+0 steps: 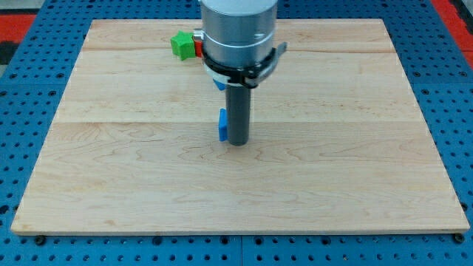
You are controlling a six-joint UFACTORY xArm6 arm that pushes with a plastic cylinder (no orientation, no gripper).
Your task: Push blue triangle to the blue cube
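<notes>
Resting my tip (238,142) against a blue block's (222,125) right, jawless, risks it slipping sideways off-line.

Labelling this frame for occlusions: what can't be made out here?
- Small blue block at the view's left of my tip: mostly hidden by the dark rod, shape unclear.
- Second blue piece: a sliver under the arm's grey housing.
- Red block beside the green block: cut off by the housing.
</notes>
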